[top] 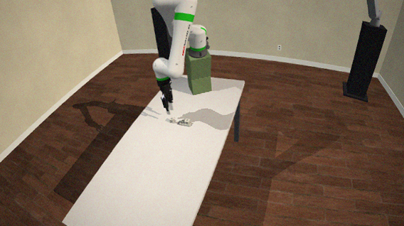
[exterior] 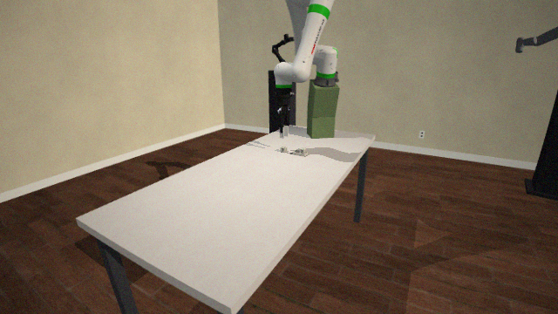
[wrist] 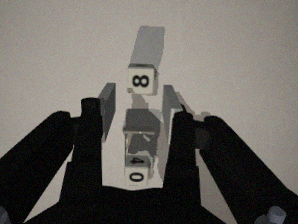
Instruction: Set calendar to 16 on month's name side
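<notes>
My gripper is partly open and empty, pointing down above the table. A pale cube lies on the table outside the tray, with an 8 on top, turned sideways in the wrist view. The small tray is on the table beside it, partly in shadow. The other cube is at the tray's far end from the loose cube, showing a 0 on top and a 4 on a side. The month's name is not readable.
The white table carries all the pieces. The green pedestal of the arm stands at the table's back end. Other arms on black stands are off the table.
</notes>
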